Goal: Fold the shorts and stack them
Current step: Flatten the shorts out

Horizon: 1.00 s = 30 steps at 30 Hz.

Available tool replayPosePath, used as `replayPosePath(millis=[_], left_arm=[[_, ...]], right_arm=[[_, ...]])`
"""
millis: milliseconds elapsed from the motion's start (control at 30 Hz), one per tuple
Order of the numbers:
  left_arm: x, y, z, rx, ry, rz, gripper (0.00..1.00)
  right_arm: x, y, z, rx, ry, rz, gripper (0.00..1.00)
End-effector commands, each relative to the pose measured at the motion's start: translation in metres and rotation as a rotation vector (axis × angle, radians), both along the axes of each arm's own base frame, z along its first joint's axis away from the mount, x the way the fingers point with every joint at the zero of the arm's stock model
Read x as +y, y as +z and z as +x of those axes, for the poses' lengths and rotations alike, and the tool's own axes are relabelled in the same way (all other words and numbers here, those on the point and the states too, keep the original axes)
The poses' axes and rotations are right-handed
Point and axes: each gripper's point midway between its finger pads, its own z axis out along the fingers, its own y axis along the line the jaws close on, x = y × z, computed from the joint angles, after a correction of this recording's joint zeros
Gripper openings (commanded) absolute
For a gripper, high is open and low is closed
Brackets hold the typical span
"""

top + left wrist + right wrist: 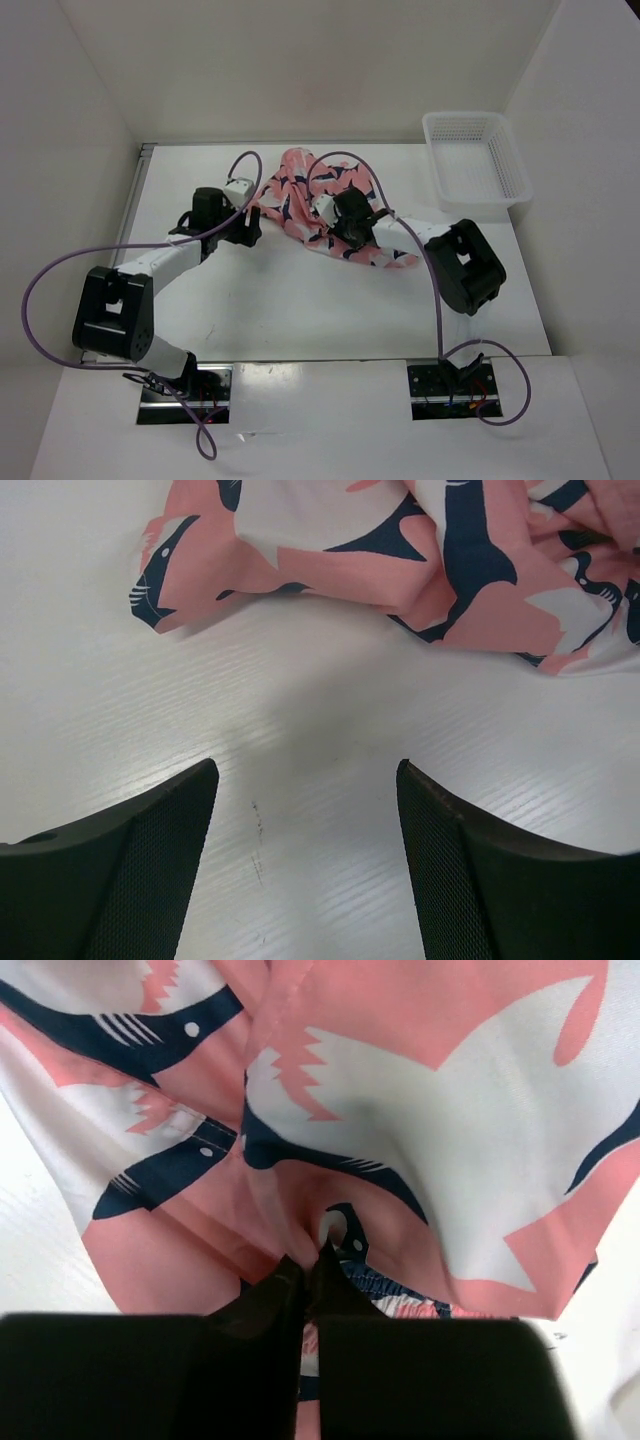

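The salmon-pink shorts (310,195) with navy-and-white whale prints lie crumpled at the table's back centre. My right gripper (327,212) is on top of them, and in the right wrist view it (312,1257) is shut on a pinched fold of the shorts (430,1130), which fill that view. My left gripper (253,222) sits just left of the shorts. In the left wrist view it (305,780) is open and empty over bare table, with the shorts' edge (400,550) a short way ahead of the fingertips.
A white perforated plastic basket (507,160) stands at the back right, apart from the shorts. White walls enclose the table on the left, back and right. Purple cables loop from both arms.
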Motion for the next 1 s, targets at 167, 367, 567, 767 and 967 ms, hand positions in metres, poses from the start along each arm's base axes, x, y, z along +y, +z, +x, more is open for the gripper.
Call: replayPosePath(millis=[167, 367, 567, 767, 967], left_arm=[[-0.013, 0.046, 0.017, -0.081, -0.051, -0.047, 0.85], [-0.038, 0.069, 0.034, -0.069, -0.159, -0.121, 0.95], [-0.046, 0.053, 0.045, 0.006, -0.184, -0.136, 1.0], [-0.106, 0.043, 0.04, 0.043, -0.312, -0.133, 1.0], [-0.12, 0.028, 0.068, -0.027, -0.249, -0.049, 1.0]], right_arm=[[0.001, 0.072, -0.034, -0.009, 0.251, -0.002, 0.0], [-0.026, 0.091, -0.141, 0.01, 0.605, -0.043, 0.0], [-0.053, 0.082, -0.192, 0.037, 0.8, -0.167, 0.0], [-0.047, 0.069, -0.21, 0.009, 0.939, -0.246, 0.0], [-0.033, 0.062, -0.21, 0.004, 0.901, -0.201, 0.0]])
